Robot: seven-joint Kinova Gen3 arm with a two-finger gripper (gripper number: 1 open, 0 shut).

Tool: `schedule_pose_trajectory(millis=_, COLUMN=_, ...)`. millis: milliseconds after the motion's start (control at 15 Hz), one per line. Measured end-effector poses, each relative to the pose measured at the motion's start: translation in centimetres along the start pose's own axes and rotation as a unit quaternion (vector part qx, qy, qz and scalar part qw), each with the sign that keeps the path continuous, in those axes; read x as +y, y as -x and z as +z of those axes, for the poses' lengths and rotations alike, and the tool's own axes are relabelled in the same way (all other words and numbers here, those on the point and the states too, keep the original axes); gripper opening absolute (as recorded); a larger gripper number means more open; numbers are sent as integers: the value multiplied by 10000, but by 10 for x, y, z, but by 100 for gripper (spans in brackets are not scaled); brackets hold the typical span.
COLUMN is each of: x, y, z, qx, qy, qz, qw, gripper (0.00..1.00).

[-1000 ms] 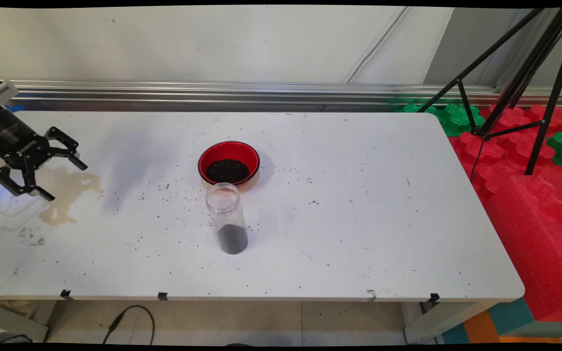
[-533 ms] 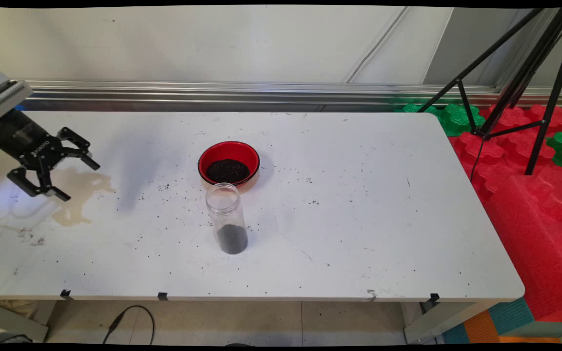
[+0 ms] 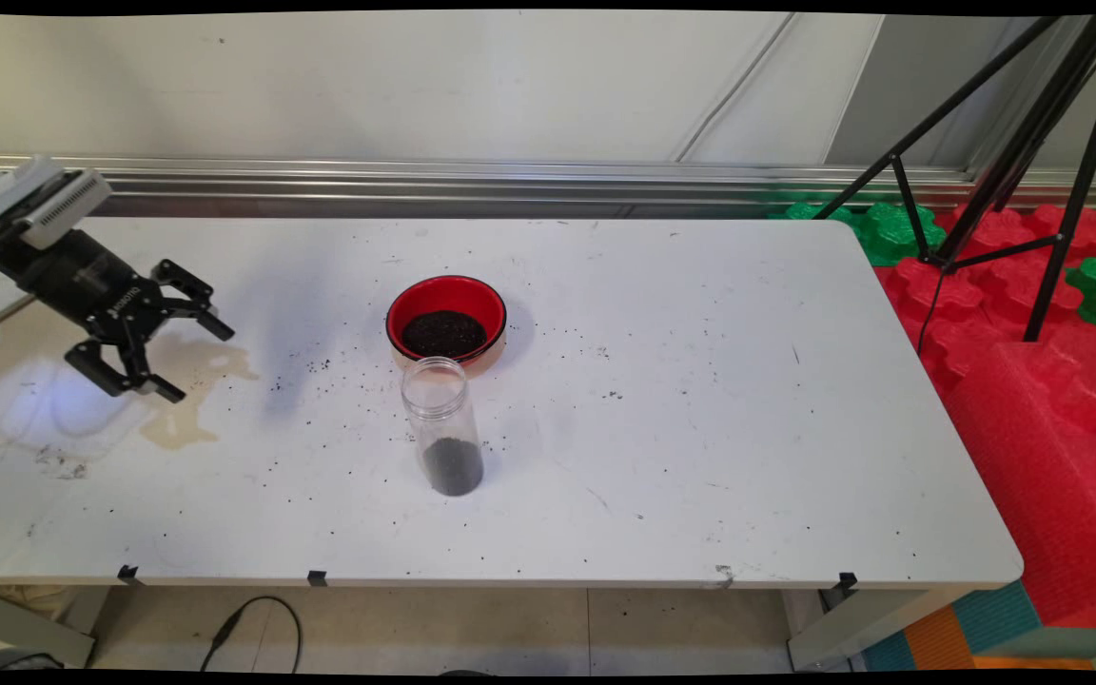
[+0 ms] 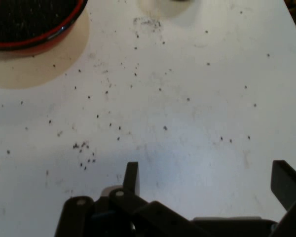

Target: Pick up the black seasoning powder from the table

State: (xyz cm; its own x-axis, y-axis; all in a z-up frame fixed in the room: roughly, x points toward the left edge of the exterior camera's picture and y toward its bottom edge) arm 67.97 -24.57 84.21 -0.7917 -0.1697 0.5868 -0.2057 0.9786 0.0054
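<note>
The black gripper (image 3: 194,360) hangs wide open and empty over the white table's (image 3: 700,400) left side, above its own brownish shadow (image 3: 191,400). Off to the right stand a red bowl (image 3: 447,319) of dark grains and, just beside it, a clear jar (image 3: 443,426).

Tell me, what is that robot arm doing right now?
The pincer is open and holds nothing. It hangs above the left part of the white table, over its own brownish shadow. To its right stand a red bowl with dark grains in it and, in front of the bowl, a clear jar with dark grains at the bottom. Loose grains lie scattered on the table.
</note>
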Motion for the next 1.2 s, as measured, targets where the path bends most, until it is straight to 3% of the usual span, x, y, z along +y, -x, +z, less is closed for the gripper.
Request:
schedule_pose_trajectory(millis=600, x=1, y=-26, z=43, qx=272, qy=-90, qz=-153, qw=9995, gripper=100)
schedule_pose_trajectory(millis=1200, x=-3, y=-44, z=88, qx=730, qy=-140, qz=-160, qw=9971, gripper=100)
